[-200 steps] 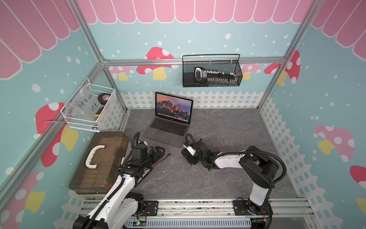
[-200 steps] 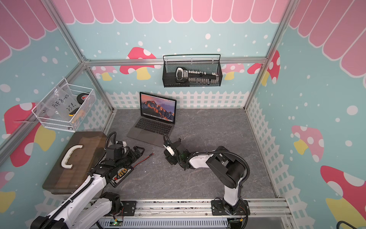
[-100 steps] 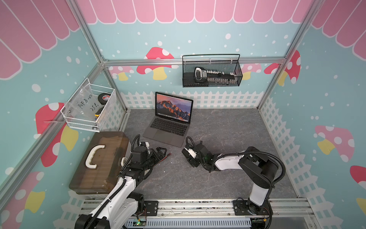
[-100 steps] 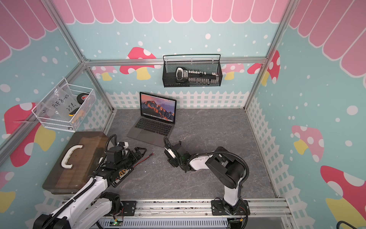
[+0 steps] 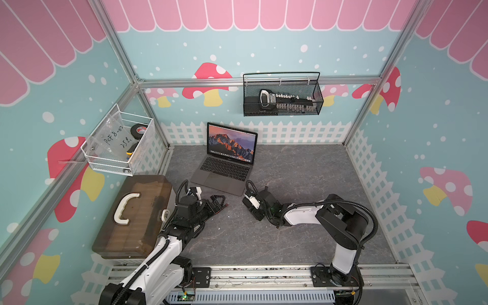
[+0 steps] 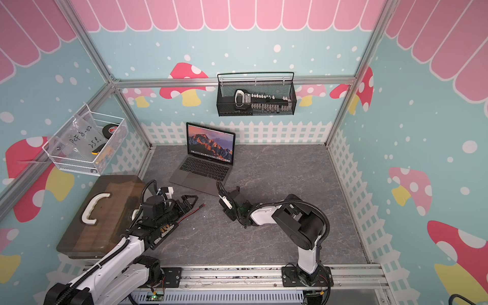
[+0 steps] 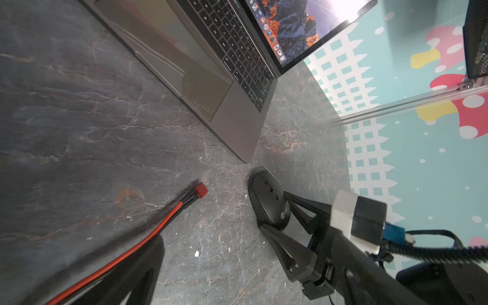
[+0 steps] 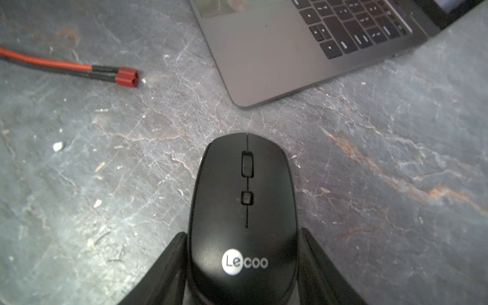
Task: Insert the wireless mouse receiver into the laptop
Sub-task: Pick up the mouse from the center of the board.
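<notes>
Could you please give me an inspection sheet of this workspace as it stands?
Surface: grey marbled tabletop, small pale crumbs.
Job's things: laptop open, screen lit; black Lecoo mouse beside the laptop's front corner; wireless mouse receiver: nothing seen.
Clutter: brown case with white handle.
Tools: left tool open, empty; right tool straddles the mouse, contact unclear.
Cables: red-black wire with red plug, loose on the tabletop.
Surroundings: black mesh basket on back wall; white wire basket on side wall.

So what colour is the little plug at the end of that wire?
Red. The plug on the red-and-black wire shows best in the right wrist view.
</notes>
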